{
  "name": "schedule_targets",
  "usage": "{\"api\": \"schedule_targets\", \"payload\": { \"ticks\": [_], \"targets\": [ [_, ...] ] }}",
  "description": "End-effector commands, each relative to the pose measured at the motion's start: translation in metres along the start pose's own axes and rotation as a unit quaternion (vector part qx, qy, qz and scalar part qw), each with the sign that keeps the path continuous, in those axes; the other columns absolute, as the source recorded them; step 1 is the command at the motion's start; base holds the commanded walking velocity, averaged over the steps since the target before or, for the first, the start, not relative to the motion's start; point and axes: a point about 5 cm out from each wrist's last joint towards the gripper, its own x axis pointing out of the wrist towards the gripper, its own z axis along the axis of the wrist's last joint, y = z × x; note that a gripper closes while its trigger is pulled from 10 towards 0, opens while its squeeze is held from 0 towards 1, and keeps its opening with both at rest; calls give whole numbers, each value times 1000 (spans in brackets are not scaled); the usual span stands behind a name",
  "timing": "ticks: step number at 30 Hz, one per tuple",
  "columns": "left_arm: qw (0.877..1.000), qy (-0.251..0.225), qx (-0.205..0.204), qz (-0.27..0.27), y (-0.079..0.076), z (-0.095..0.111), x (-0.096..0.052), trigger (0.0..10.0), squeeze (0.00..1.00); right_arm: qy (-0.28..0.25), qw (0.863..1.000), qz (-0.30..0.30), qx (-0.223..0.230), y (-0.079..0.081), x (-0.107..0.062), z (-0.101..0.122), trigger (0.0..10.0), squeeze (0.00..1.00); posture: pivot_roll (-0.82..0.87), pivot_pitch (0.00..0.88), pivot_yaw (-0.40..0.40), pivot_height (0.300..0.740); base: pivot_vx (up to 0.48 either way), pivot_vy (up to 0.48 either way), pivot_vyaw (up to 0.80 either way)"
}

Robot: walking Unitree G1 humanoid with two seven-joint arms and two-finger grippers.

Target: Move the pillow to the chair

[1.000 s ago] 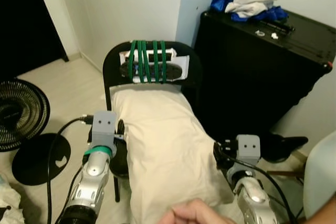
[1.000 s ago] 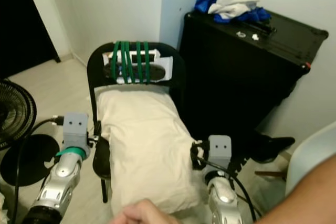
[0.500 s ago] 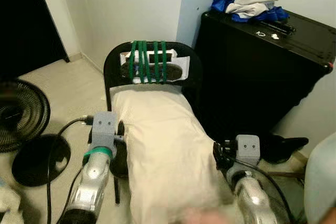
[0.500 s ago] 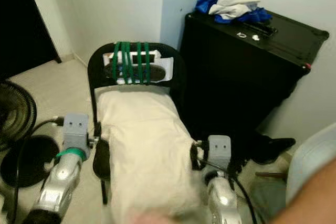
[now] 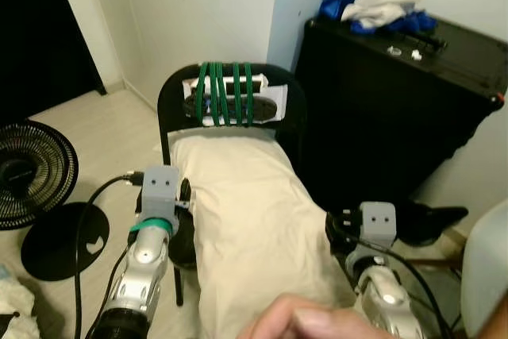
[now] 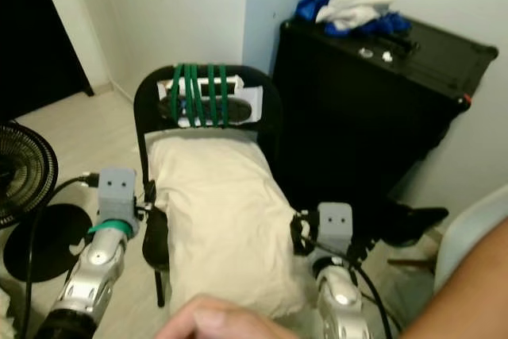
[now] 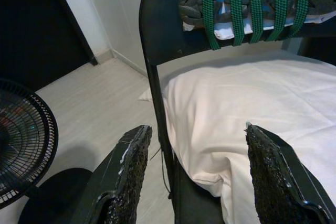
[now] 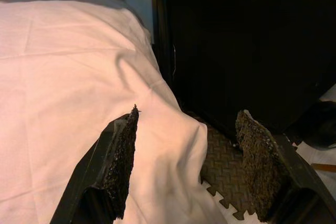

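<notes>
Left eye view — pillow (image 5: 252, 212) on chair (image 5: 168, 93).

The pillow (image 5: 254, 220) is soft, matt, creased cream cloth. Chair (image 5: 171, 101) frame looks smooth black. Claw pads (image 7: 131, 174) are rough and gritty.
</notes>
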Motion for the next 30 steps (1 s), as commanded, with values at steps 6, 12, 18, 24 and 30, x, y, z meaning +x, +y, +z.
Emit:
{"api": "schedule_targets", "payload": {
  "ticks": [6, 12, 18, 24, 30],
  "targets": [
    [1000, 19, 2, 2, 0, -8, -3, 10000, 0, 17, 1000, -9, 4, -4, -2, -7, 10000, 0, 61, 0, 48, 740, 0, 0, 0],
    [1000, 19, 1, 4, 0, -7, -2, 10000, 0, 18, 1000, -7, 4, -4, -1, -6, 10000, 0, 66, 0, 42, 740, 0, 0, 0],
    [1000, 20, -1, 6, -1, -8, -4, 10000, 0, 19, 1000, -6, 3, -3, 0, -6, 10000, 0, 64, 0, 42, 740, 0, 0, 0],
    [1000, 21, 1, 6, -1, -9, -4, 10000, 0, 19, 1000, -7, 3, -4, -1, -6, 10000, 0, 63, 3, 43, 740, 0, 0, 0],
    [1000, 21, 3, 6, 0, -9, -5, 10000, 0, 21, 1000, -7, 3, -3, -1, -7, 10000, 0, 65, 3, 40, 740, 0, 0, 0]
  ]
}}
